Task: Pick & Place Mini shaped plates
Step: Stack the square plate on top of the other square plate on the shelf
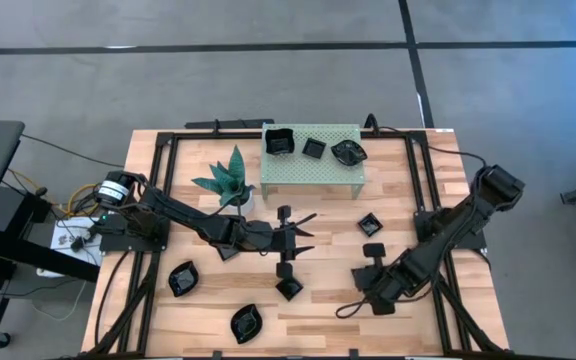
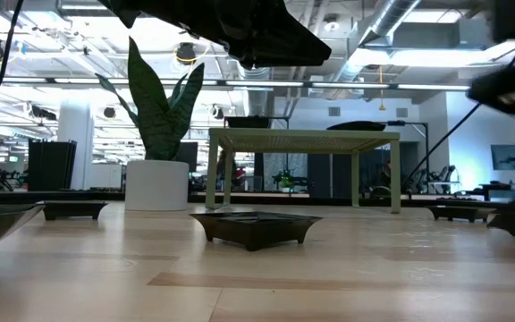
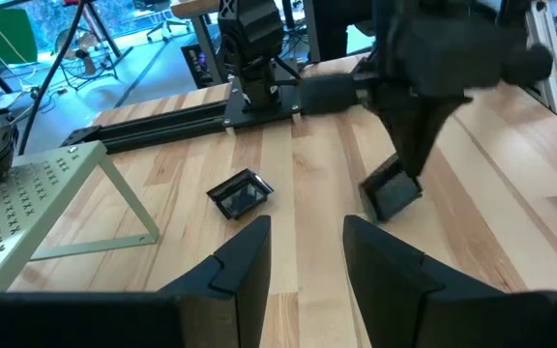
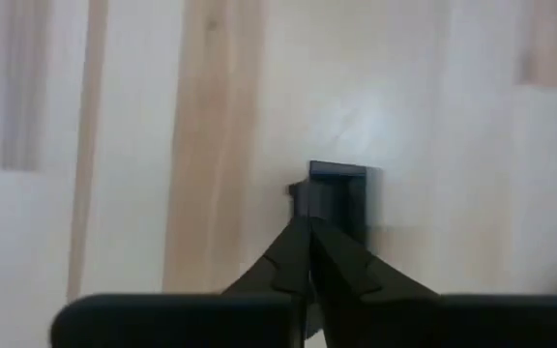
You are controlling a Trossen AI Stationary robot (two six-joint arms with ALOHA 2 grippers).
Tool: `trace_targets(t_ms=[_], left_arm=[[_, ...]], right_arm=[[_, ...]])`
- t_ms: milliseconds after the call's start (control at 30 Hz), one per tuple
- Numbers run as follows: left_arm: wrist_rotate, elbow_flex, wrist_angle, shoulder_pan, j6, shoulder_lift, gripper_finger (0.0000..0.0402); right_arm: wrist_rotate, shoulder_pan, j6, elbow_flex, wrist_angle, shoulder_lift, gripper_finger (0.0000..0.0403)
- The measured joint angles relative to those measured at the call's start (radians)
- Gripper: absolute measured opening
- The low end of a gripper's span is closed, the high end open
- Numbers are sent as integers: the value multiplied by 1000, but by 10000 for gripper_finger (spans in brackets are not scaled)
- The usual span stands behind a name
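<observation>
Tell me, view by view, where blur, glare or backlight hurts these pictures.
Right wrist view: whole picture soft, the small black plate at the right gripper smeared. Low view: bright ceiling lights glare behind the plant and green shelf, which stay clear; the nearest table strip is blurred. Left wrist view: the left gripper's fingers slightly soft. High view: evenly lit, no glare.

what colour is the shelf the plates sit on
Pale green, with a perforated top; the shelf shows best in the high view.
</observation>
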Motion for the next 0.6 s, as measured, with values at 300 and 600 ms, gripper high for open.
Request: trace_targets(t_ms=[300, 600], left_arm=[[0, 0, -12, -60, 32, -91, 134], [-1, -49, -53, -114, 31, -304, 133]], right_arm=[[202, -76, -249, 206, -233, -20, 2], [671, -300, -622, 295, -177, -19, 1]])
